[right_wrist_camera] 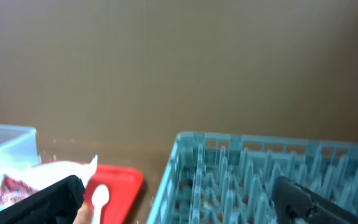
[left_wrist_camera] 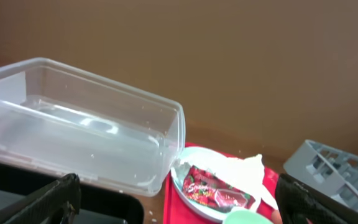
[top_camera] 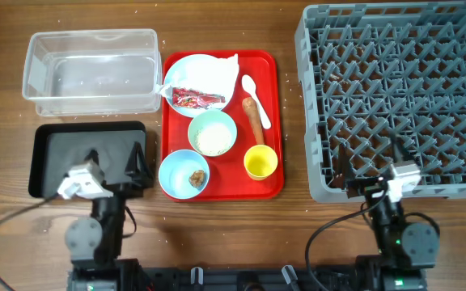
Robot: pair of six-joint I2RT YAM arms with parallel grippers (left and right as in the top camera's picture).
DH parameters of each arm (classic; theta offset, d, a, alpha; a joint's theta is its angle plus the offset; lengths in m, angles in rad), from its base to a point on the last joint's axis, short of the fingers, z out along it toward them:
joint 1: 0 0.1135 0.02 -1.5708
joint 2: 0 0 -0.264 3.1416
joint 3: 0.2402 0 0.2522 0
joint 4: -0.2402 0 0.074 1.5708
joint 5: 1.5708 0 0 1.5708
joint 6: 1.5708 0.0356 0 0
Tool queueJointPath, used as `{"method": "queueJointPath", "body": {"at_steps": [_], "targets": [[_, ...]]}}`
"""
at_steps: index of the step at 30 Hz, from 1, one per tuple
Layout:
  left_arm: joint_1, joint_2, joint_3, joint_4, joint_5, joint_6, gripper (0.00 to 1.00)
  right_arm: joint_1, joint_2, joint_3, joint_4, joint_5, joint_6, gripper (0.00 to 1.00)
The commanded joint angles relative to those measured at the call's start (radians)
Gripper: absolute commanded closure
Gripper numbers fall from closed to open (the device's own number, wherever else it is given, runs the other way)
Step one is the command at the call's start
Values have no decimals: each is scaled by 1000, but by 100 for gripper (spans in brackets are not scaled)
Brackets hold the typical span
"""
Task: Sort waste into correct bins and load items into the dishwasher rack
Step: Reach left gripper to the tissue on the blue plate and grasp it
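Count: 1 clear tub [top_camera: 31, 77], 1 black tray [top_camera: 55, 136], 1 red tray [top_camera: 269, 65], 1 rack [top_camera: 312, 121], 1 plate [top_camera: 180, 69], 2 bowls: green bowl [top_camera: 212, 133], blue bowl [top_camera: 175, 171]. 1 cup [top_camera: 260, 162], 1 spoon [top_camera: 255, 99], 1 wrapper [top_camera: 196, 99], 1 napkin [top_camera: 221, 74], 1 carrot stick [top_camera: 254, 121].

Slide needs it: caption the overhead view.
Left gripper and right gripper open, red tray of dishes and waste between clear tub, black tray and dishwasher rack.
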Motion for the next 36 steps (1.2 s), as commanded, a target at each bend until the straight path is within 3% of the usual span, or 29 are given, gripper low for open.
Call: {"method": "queueJointPath", "body": {"at_steps": [1, 4, 8, 15, 17, 22, 27, 36], "targets": [[-5, 227, 261, -14, 14, 26, 0, -2, 138, 210, -41, -53, -64, 0], [-5, 546, 586, -129, 37, 32, 0, -2, 340, 432, -126, -93, -79, 0], [-11, 843, 921, -289, 126, 83, 0, -2, 510, 628, -257, -121, -79, 0], [-162, 1403, 1562, -708, 108, 214, 0, -2, 800, 949, -591, -122, -76, 0], [-207, 1526, 1665, -791, 92, 237, 0, -2, 857, 991, -643, -132, -76, 0], [-292, 1741, 1706, -813, 89, 235, 0, -2, 961, 1006, -667, -228, -49, 0], [-343, 1928, 1705, -819, 113, 231, 0, -2, 1039, 1006, -706, -235, 118, 0], [-322, 2000, 1698, -847, 25, 126, 0, -2, 1114, 1006, -723, -264, 137, 0]]}}
